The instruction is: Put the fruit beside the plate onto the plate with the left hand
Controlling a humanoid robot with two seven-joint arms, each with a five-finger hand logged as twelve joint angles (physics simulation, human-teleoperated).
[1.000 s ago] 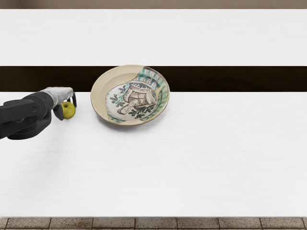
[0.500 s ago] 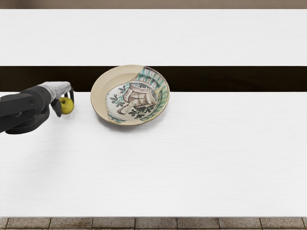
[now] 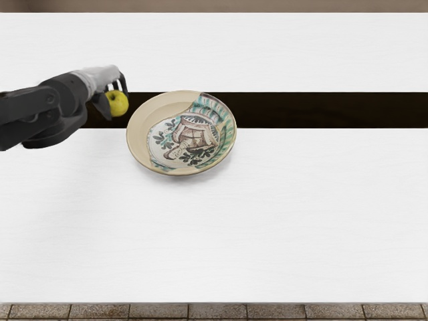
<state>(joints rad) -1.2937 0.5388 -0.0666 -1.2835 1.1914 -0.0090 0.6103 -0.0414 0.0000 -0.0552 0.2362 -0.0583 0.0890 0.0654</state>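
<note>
Left hand (image 3: 105, 83) w/ fingers clamped on the fruit (image 3: 118, 103), up by the table's (image 3: 267, 221) back edge, just beside the plate's (image 3: 137, 128) upper-left rim, not on it yet.

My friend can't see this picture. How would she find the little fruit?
Look at the big white table and find the painted plate on it. Just left of the plate's far rim, the robot's left hand grips a small yellow-green apple. It is the only ball-shaped, plain-coloured thing there; the plate is wide and patterned.
</note>
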